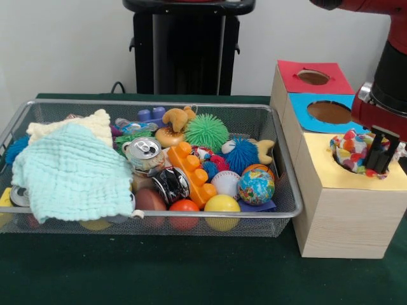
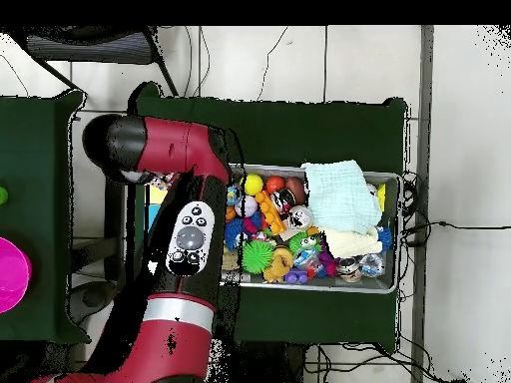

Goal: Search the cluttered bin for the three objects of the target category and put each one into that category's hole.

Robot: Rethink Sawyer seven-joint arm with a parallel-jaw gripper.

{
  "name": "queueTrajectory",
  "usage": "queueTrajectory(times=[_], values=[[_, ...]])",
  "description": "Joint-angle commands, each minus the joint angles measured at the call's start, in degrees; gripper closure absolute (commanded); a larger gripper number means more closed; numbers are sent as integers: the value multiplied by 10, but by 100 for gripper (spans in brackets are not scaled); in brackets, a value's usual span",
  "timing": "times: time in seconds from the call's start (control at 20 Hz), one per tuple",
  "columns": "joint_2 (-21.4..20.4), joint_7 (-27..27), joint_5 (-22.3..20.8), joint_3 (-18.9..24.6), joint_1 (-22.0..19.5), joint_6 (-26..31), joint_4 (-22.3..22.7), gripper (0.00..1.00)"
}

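From across the table, the gripper hangs over the yellow-topped box at the right end of the table, its black fingers pressed down into a dotted cloth that bulges out of the hole in that yellow top. The fingers look pinched on the cloth, which sits bunched in the opening, partly above the rim. Behind it along the same edge stand the blue-topped opening and the red-topped opening, both bare. The bin fills the left and middle of the table. A mint waffle cloth covers its left part, a cream cloth lying just behind it. To the right are a drink can, an orange brick, a green spiky ball, a globe ball and a yellow ball.

From overhead, the red arm crosses the table's left side and hides the boxes and the gripper. The bin lies to its right, the mint cloth near its upper rim.
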Motion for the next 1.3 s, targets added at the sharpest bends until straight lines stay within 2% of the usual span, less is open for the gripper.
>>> queueTrajectory(times=[0.05, 0.3, 0.5, 0.65, 1.3], values=[[84, 127, -28, 5, -5, 85, -44, 100], [125, 133, -37, -24, -12, 89, -97, 100], [144, 136, -33, -36, -15, 122, -127, 100], [146, 135, -32, -42, -14, 145, -133, 100], [147, 79, -6, 0, -30, 257, -132, 100]])
